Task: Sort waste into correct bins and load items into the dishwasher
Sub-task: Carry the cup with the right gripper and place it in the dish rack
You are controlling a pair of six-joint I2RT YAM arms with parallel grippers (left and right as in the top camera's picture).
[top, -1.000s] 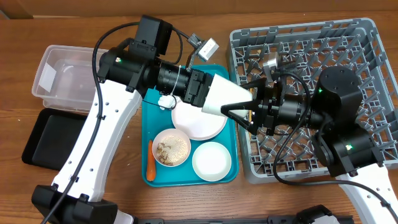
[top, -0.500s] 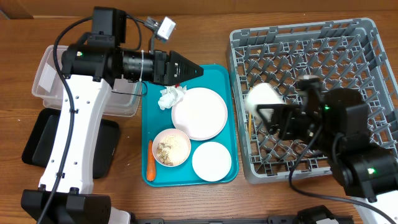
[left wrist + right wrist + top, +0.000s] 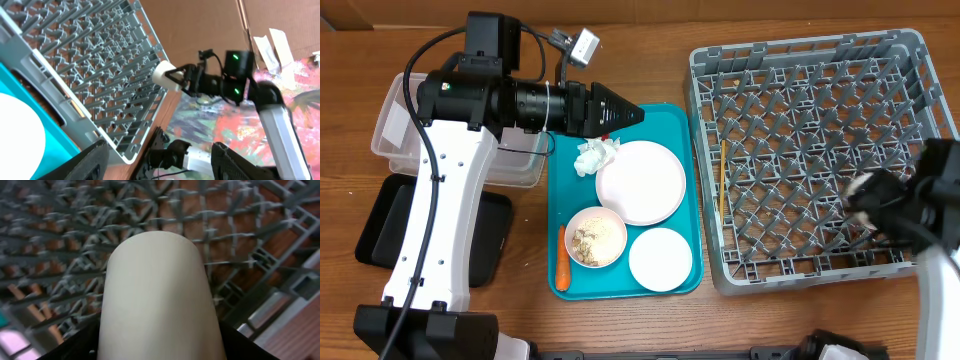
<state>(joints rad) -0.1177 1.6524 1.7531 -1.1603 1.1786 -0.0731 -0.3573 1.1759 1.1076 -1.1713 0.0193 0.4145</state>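
Observation:
My right gripper (image 3: 868, 196) is shut on a white cup (image 3: 857, 186) over the right side of the grey dish rack (image 3: 800, 60). The cup fills the right wrist view (image 3: 156, 285) between my gripper's fingers (image 3: 157, 340). My left gripper (image 3: 628, 113) is open and empty above the back edge of the teal tray (image 3: 672, 112). The tray holds a large plate (image 3: 640, 182), a bowl of rice scraps (image 3: 597, 238), a small white bowl (image 3: 660, 259), a carrot (image 3: 562, 258) and a crumpled napkin (image 3: 597, 155). The wrapper is out of view.
A clear tub (image 3: 405, 120) stands at the far left with a black tray (image 3: 375, 225) in front of it. A thin wooden stick (image 3: 723, 190) lies in the rack's left column. The left wrist view shows the rack (image 3: 85, 60) and the right arm with the cup (image 3: 162, 75).
The cup passed from my left gripper to my right. My left arm pulled back to the upper left and opened. My right arm carried the cup rightward across the rack.

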